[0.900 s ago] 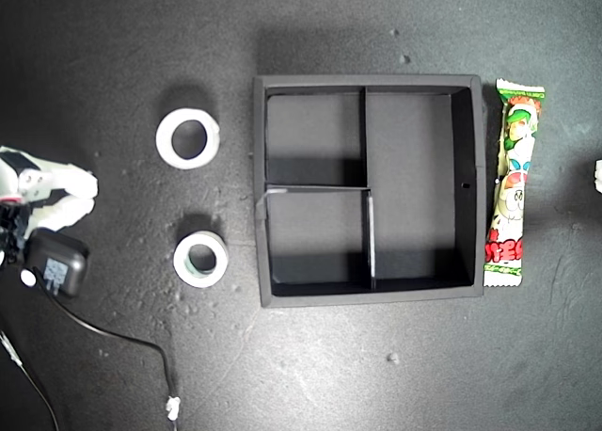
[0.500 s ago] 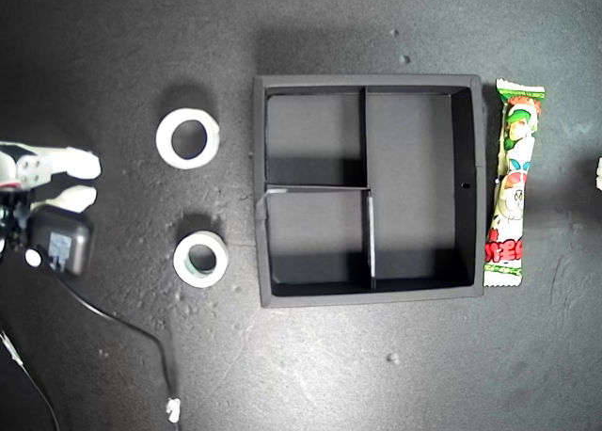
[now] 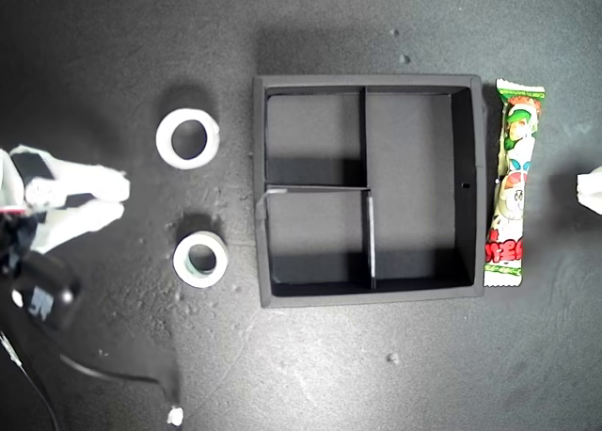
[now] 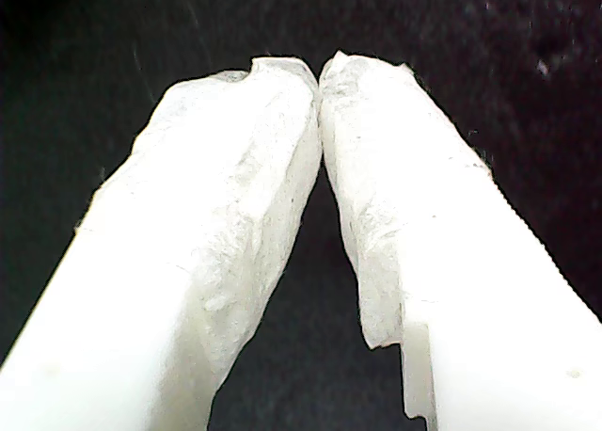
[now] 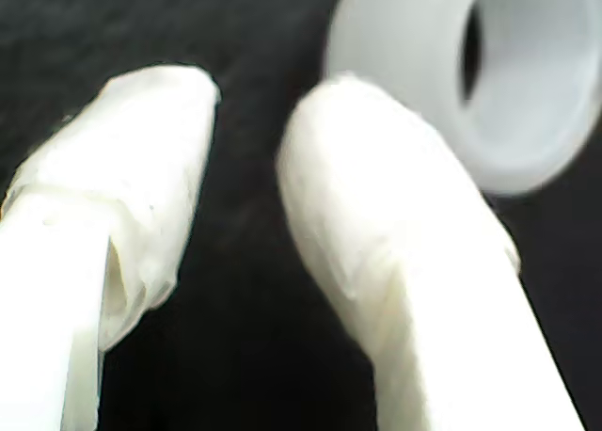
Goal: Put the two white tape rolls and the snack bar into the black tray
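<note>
Nothing is in the tray yet. At the exterior view's left, my second gripper (image 3: 111,196) hovers slightly parted and empty near the two white ring-shaped tape rolls (image 3: 188,138) (image 3: 200,260), on open desk (image 3: 113,55). The square matte black tray (image 3: 261,149) sits empty. The green-edged cartoon snack bar (image 3: 513,183) lies just beside its right wall. My first gripper (image 4: 320,81) is closed on nothing.

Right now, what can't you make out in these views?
- Second wrist view: white ring-shaped tape roll, blurred and cut by the frame edge; which roll, unclear.
- Exterior view's right edge: white arm tip, mostly cut off.
- First wrist view: my first gripper fills the frame, hiding all but black surface.
</note>
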Robot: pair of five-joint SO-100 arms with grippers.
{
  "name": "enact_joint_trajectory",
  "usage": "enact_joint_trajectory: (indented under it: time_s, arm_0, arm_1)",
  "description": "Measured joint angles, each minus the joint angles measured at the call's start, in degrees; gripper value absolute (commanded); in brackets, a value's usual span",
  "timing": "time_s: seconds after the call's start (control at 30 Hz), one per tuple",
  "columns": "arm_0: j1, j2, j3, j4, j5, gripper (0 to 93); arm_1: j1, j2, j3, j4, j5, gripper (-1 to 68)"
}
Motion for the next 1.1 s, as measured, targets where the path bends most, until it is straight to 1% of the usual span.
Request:
enact_joint_trajectory:
  time_s: [0.07,0.17,0.27,0.4,0.53,0.67,0.73,0.87,1.1]
  arm_0:
    - [0.0,0.1,0.0,-3.1,1.6,16.9]
    - [0.0,0.0,0.0,-6.9,1.9,17.6]
    - [-0.2,-2.3,0.3,-10.9,1.9,17.7]
    - [-1.7,-9.1,-0.1,-15.6,2.7,17.7]
    - [-4.7,-23.0,-6.2,-16.5,4.2,17.9]
    - [-8.3,-39.3,-14.5,-16.5,6.2,18.0]
    - [-9.3,-45.1,-17.6,-16.5,7.0,17.8]
    - [-9.4,-56.4,-24.2,-16.5,7.6,17.6]
    - [-9.5,-73.4,-32.1,-18.5,7.6,16.7]
  arm_1:
    - [-0.2,0.0,0.0,-2.0,4.2,-0.4]
    - [0.1,0.0,0.0,-6.5,14.2,-0.4]
    - [-0.3,0.0,0.0,-13.4,18.6,-0.5]
    - [-1.2,0.0,0.0,-22.6,15.6,-0.5]
    - [-2.8,0.0,0.0,-29.5,9.8,-0.4]
    - [-4.4,0.0,-0.2,-30.4,5.8,-0.2]
    - [-5.4,0.0,-0.2,-29.7,5.5,-0.2]
    - [-5.1,0.0,0.1,-26.0,6.8,-0.1]
    - [-5.2,0.0,0.1,-22.3,9.4,-0.1]
